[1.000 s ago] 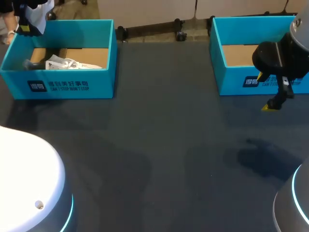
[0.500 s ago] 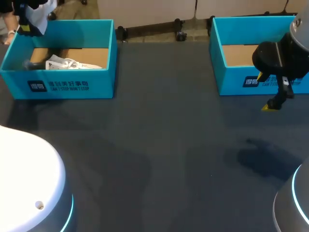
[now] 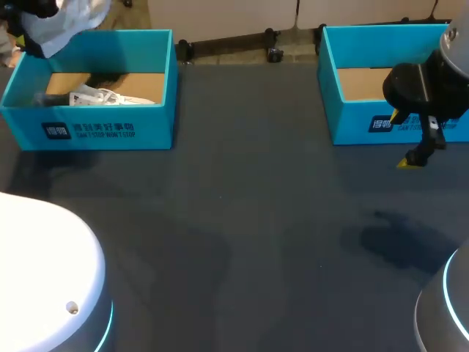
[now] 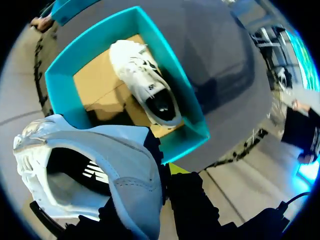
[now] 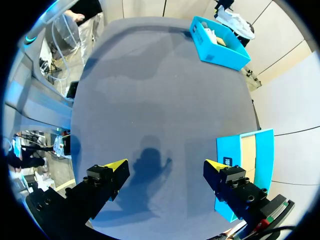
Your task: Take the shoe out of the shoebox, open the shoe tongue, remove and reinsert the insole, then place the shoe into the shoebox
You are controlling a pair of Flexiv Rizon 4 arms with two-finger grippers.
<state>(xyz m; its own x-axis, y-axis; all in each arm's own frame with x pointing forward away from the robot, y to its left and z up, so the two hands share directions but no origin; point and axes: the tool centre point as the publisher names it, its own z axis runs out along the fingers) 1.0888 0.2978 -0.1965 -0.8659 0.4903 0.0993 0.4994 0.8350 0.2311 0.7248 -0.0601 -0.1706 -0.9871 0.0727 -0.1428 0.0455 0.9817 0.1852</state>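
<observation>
Item: white lace-up shoe (image 4: 100,165), which you have raised clear above the teal cardboard shoebox (image 4: 172,60) at the table's far left corner. Its opening faces the wrist camera, and whether the insole is seated cannot be told. Holder: your left gripper (image 4: 162,175), closed on the shoe at its heel collar, with one yellow tip showing beside the fabric. Contents of the shoebox: a second white shoe (image 4: 147,85) lying on the brown floor. Other effector: your right gripper (image 5: 165,167), fingers spread wide and holding nothing, hanging over the dark grey tabletop (image 3: 256,220) just in front of a second teal box (image 3: 352,117). Progress, as judged: the taking-out looks done, though the shoe is not yet set down. Opening the tongue, removing and reinserting the insole, and putting the shoe into the shoebox are all left for you.
</observation>
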